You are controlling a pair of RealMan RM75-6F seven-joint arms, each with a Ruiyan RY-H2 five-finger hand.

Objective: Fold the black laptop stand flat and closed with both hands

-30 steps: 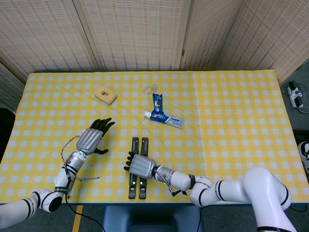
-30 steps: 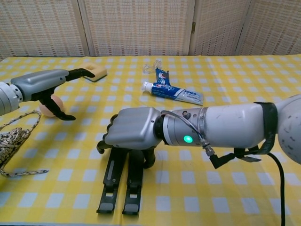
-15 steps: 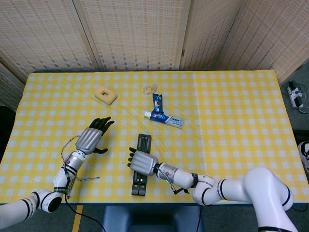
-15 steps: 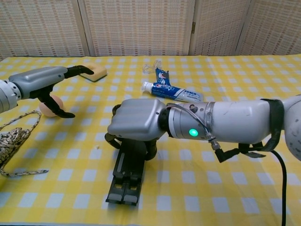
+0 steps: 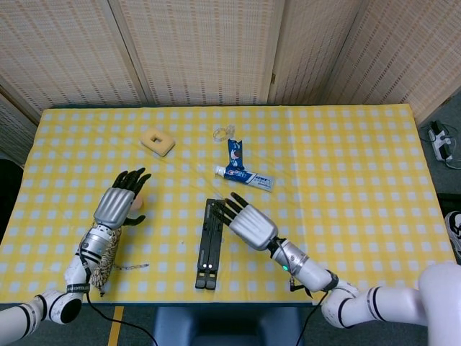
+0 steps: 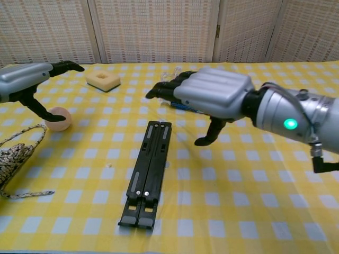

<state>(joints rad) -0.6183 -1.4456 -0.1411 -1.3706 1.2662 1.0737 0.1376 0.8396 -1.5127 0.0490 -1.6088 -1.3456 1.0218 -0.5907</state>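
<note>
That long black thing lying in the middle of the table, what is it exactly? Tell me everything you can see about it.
It is the black laptop stand, folded flat: two slim dark bars pressed side by side, looking like metal or hard plastic, with small pale dots near the front end. It lies lengthwise on the yellow checked tablecloth, running from the near table edge away from the robot. Nothing touches it; the right hand is raised beside its far end, fingers spread.

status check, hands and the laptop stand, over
Left hand open, off to the side. Right hand open, above the table. Black laptop stand folded flat, both bars together. Nothing on it.
</note>
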